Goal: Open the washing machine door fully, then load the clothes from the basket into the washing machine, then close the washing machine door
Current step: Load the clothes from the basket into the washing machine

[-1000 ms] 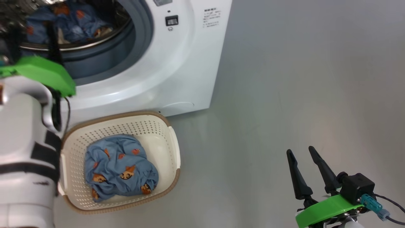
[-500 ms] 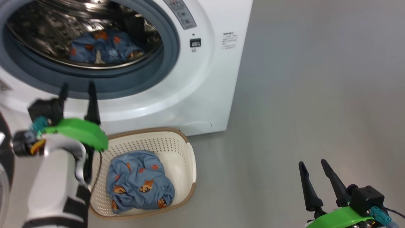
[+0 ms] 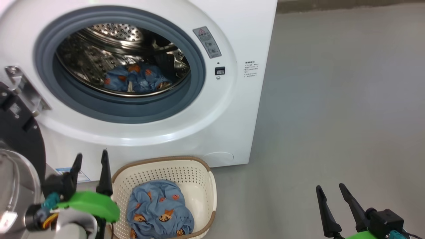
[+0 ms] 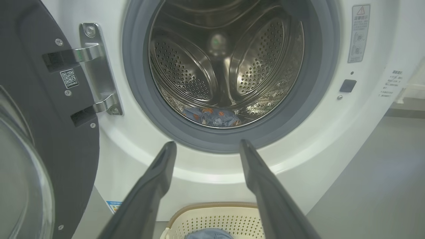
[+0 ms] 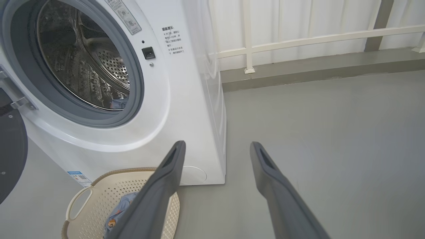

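Surely soft, light and limp: lying crumpled as 1 heap of clothes in the bottom of the basket, with more cloth in the drum of the washing machine; best pinched deep on a raised fold near the top. Poised near the basket's left edge with 2 fingers spread on nothing, the left gripper; likewise splayed and empty over bare floor well to the right, the right gripper; swung wide at far left, the washing machine door
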`<state>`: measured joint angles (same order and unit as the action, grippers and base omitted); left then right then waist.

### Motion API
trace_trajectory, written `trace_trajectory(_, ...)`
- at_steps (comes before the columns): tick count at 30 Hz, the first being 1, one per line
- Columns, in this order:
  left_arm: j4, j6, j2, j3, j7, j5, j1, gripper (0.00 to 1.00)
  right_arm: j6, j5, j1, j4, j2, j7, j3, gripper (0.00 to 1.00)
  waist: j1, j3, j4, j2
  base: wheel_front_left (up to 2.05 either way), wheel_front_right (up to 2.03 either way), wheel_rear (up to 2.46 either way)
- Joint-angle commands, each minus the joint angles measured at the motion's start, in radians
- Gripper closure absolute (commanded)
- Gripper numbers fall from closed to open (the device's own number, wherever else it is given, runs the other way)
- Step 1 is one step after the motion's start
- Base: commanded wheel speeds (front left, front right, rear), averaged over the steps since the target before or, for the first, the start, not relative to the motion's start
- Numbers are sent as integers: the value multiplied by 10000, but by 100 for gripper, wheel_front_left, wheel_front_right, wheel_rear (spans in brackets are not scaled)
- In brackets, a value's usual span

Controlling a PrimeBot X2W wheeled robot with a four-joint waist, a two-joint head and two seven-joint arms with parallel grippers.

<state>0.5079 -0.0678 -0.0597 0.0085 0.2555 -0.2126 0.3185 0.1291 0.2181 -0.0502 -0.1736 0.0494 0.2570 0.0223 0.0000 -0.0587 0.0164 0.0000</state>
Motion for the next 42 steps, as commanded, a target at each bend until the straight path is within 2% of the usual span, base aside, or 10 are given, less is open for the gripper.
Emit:
trace_trajectory(1, -541, -39, -159, 336, 62, 11, -204, 0, 16, -116, 29, 216, 120, 48, -226, 0, 0, 210, -135, 0, 0, 0, 0)
trace_trajectory(13, -2385, -4, 64, 485, 63, 239, -2163, 0, 16, -79, -171, 226, 205, 48, -157, 0, 0, 662, -196, 0, 0, 0, 0)
trace_trajectory(23, -3135, -273, 90, 549, 63, 18, -3290, 0, 16, -97, -283, 205, 228, 48, -230, 0, 0, 1011, -69, 0, 0, 0, 0)
trace_trajectory(31, -3692, -129, 93, 446, 63, -435, -3996, 0, 16, -70, -411, 202, 334, 48, -247, 0, 0, 1200, -48, 0, 0, 0, 0)
trace_trajectory(42, -4172, -234, 94, 187, 63, -517, -4538, 0, 16, -24, -450, 121, 420, 48, -394, 0, 0, 1391, 92, 0, 0, 0, 0)
